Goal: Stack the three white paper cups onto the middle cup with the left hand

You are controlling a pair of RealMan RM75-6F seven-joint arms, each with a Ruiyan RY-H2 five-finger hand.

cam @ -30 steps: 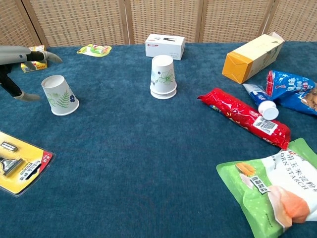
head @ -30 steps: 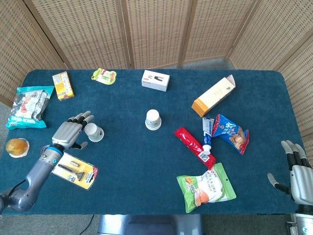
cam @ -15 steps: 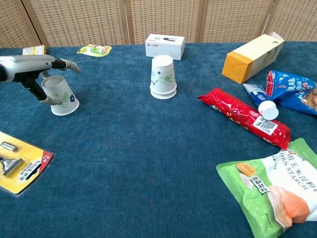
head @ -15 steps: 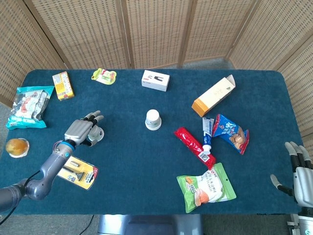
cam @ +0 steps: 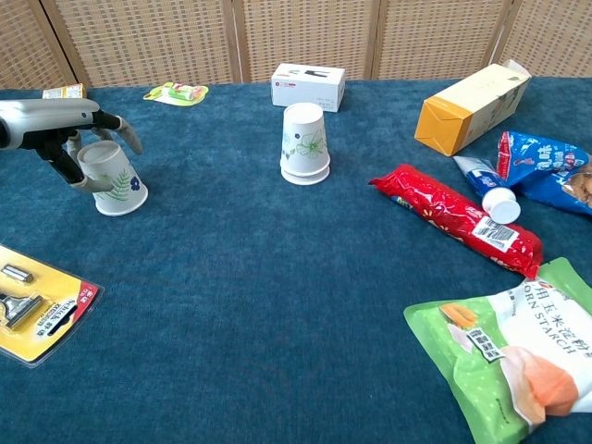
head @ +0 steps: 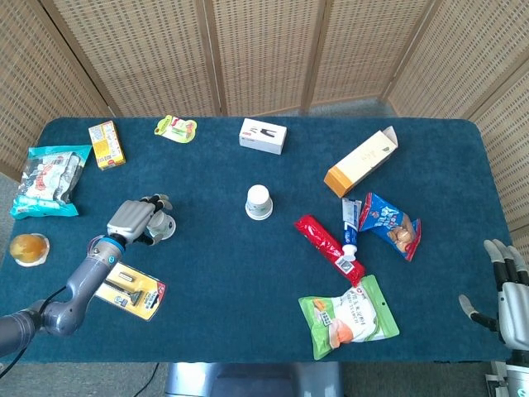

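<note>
1. My left robot hand (head: 136, 220) sits over the left part of the desk (head: 207, 265), its forearm running down and to the left toward the desk's near edge in the head view.
2. In the chest view the left robot hand (cam: 55, 125) is level, palm down, above an upside-down white paper cup (cam: 111, 176). Its fingers (cam: 125, 134) curl down around the cup's upper end, and a thumb shows low on the cup's left side.
3. The fingers are wrapped about the cup, but I cannot tell whether they press on it or only surround it. The cup leans slightly and its rim rests on the desk.
4. The middle stack of cups (cam: 305, 143) stands upside down near the desk's centre, well apart to the right of the left robot hand. Two rims show at its base. In the head view it appears as a white disc (head: 259, 201).
5. My right robot hand (head: 506, 289) hangs at the far right edge of the head view, over the desk's corner, fingers apart and pointing up, holding nothing. The chest view does not show it.
6. A yellow blister pack (head: 128, 287) lies just beside the left forearm. A red packet (cam: 458, 217), a toothpaste tube (cam: 486, 190) and a green snack bag (cam: 513, 361) lie on the right side.
</note>
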